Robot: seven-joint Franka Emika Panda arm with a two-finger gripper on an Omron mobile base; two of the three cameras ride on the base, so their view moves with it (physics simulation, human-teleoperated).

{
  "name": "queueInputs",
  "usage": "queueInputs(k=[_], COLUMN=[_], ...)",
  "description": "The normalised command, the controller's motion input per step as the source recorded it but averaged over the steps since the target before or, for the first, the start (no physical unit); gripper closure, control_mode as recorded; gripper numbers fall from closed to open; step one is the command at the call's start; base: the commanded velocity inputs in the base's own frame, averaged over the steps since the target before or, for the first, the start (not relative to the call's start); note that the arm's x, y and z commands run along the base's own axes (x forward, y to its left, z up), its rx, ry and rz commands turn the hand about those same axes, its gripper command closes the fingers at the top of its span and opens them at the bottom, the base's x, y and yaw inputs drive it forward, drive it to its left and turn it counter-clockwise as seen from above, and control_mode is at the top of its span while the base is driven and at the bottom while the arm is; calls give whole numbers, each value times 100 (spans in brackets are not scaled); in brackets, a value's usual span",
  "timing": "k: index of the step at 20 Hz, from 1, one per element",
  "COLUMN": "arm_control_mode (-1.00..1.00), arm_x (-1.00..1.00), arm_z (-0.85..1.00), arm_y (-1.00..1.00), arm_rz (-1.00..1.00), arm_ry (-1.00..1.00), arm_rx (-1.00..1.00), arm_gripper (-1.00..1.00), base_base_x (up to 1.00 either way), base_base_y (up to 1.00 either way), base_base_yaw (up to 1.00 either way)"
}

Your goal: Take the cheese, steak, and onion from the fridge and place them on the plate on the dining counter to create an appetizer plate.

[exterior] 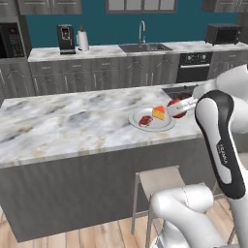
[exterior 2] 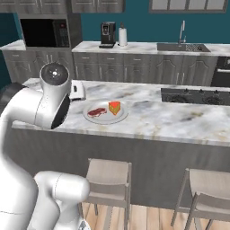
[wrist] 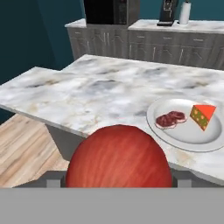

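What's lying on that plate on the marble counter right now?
On the plate lie the steak and the cheese, side by side. The onion is not there; the gripper holds it beside the plate.

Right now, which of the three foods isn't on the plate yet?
The onion, the round dark-red ball held in the pincer. The steak and cheese lie on the plate.

Appetizer plate on the dining counter, with the onion held beside it.

The plate (exterior: 167, 127), a round shallow pale dish, lies flat near the front edge of the white-grey veined dining counter (exterior: 68, 121). On it lie the steak (exterior: 145, 120), a flat reddish marbled slab at the left, and the cheese (exterior: 159, 113), a yellow-orange wedge with a red rind, just right of the steak. The onion (exterior: 177, 108), a smooth dark-red ball, sits between the gripper (exterior: 180, 107) fingers at the plate's right rim, above the counter.
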Motion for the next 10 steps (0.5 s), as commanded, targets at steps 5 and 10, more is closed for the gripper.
queueInputs(k=[5,10], arm_control_mode=[-100,-100], arm_x=[55,61], arm_z=[-15,-56], arm_y=[0,-23], arm_rz=[-2,-12], arm_ry=[35,5], arm_rx=[-3,-8], arm_gripper=[100,100], base_base_x=[0,0], base_base_y=[0,0], base_base_yaw=[0,0])
